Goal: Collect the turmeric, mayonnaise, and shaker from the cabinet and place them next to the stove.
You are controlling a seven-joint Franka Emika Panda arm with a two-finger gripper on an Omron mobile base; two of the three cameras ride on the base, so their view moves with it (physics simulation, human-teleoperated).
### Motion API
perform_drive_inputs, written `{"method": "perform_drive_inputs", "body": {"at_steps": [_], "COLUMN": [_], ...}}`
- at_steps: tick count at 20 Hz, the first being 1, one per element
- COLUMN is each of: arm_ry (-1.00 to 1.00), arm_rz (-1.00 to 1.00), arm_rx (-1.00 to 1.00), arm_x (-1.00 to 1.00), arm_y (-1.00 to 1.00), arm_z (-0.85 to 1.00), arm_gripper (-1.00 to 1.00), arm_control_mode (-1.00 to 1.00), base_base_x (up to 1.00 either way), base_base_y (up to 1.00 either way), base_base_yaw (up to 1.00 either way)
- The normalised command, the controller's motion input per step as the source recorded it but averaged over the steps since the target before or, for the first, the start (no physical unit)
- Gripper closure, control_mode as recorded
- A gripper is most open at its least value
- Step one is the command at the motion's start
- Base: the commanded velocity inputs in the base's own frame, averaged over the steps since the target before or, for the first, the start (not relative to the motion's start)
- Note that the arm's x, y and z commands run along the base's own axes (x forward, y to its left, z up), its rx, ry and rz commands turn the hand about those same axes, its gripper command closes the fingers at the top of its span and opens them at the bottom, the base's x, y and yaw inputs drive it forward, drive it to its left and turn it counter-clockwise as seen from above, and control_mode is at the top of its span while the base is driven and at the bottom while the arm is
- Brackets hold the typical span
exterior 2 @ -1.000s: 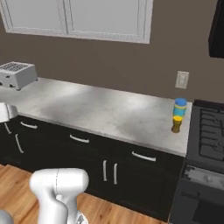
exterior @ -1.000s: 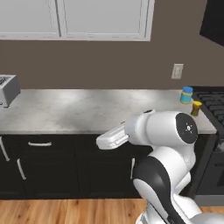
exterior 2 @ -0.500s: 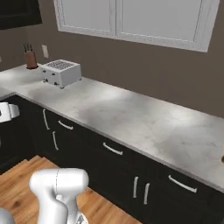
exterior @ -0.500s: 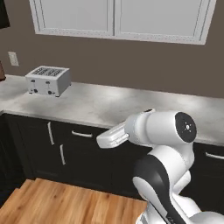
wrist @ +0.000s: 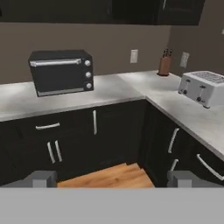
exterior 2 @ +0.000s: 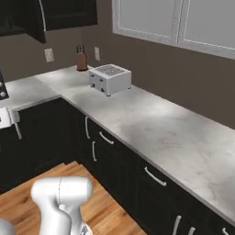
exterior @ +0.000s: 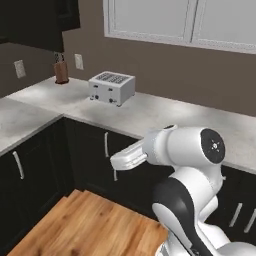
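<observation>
Cabinet [exterior: 35, 22]: black wall unit, upper left of the left base view, above the corner of the counter; its lower edge also runs along the top of the hand view. Interior not visible.

Gripper [wrist: 112, 178]: jaws spread wide, nothing between them; two grey fingertips [wrist: 41, 178] low in the hand view, pointing toward the corner of the base cupboards and a strip of wooden floor [wrist: 109, 176].

Base cupboards [wrist: 109, 131]: black doors and drawers with silver handles, running under both legs of the counter.

Counter [exterior 2: 151, 128]: pale grey marbled top, L-shaped, turning at the corner.

Toaster oven [wrist: 61, 72]: black, boxy, silver handle, three knobs down its right side; stands on the left leg of the counter against the wall.

Toaster [exterior: 112, 87]: silver-white, slotted top, on the counter below the window panels [exterior: 190, 20].

Knife block [exterior: 61, 71]: brown, dark handles, in the corner near the wall outlets [exterior 2: 49, 55], a short gap from the toaster.

Arm [exterior: 185, 155]: white, folded low in front of the cupboards.
</observation>
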Motion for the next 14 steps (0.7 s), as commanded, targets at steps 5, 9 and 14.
{"method": "perform_drive_inputs", "body": {"at_steps": [5, 9, 14], "arm_ry": [0.00, 0.00, 0.00], "arm_rz": [0.00, 0.00, 0.00], "arm_rx": [0.00, 0.00, 0.00], "arm_x": [0.00, 0.00, 0.00], "arm_y": [0.00, 0.00, 0.00], "arm_z": [0.00, 0.00, 0.00], "arm_gripper": [-1.00, -1.00, -1.00], "arm_control_mode": [1.00, 1.00, 1.00], "base_base_x": [0.55, 0.83, 0.97], "base_base_y": [0.35, 0.31, 0.08], "base_base_yaw": [0.37, 0.36, 0.29]}}
